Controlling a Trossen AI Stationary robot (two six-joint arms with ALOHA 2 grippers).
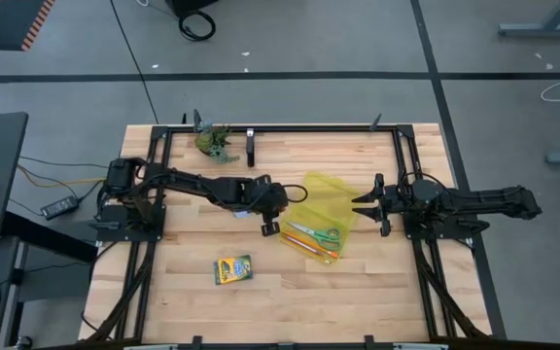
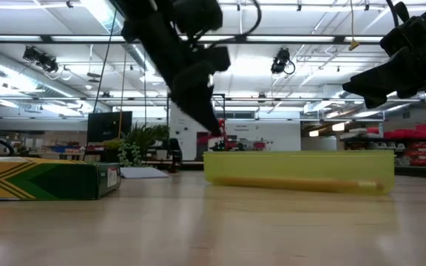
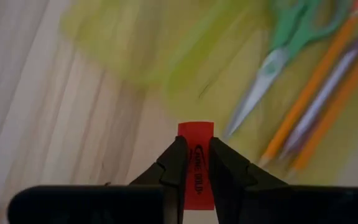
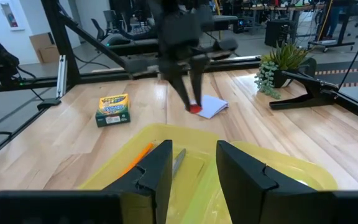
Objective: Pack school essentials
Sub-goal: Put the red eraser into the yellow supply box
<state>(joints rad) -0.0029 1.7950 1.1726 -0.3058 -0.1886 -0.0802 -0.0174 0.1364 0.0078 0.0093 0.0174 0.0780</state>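
My left gripper (image 1: pixel 268 226) hangs over the table just left of the translucent yellow pouch (image 1: pixel 326 206) and is shut on a small red eraser (image 3: pixel 196 163). Green-handled scissors (image 1: pixel 316 234) and thin orange pencils (image 1: pixel 308 246) lie in the pouch's near part. The yellow-green crayon box (image 1: pixel 231 269) lies flat near the table's near edge. The white-and-blue pad (image 4: pixel 211 106) lies on the table beside the left gripper. My right gripper (image 1: pixel 365 201) is open, raised above the pouch's right edge, and touches nothing. My left gripper pinches the red eraser (image 3: pixel 196 134) between its two fingers (image 3: pixel 174 163), which come from above, pointing down. One end of the eraser sticks out past the fingertips. The eraser (image 2: pixel 217 130) is lifted clear of the table.
A green leafy figure (image 1: pixel 214 142) stands near the far edge beside a black frame rail (image 1: pixel 280 129). Bare wood lies around the crayon box and along the near edge (image 1: pixel 358 301).
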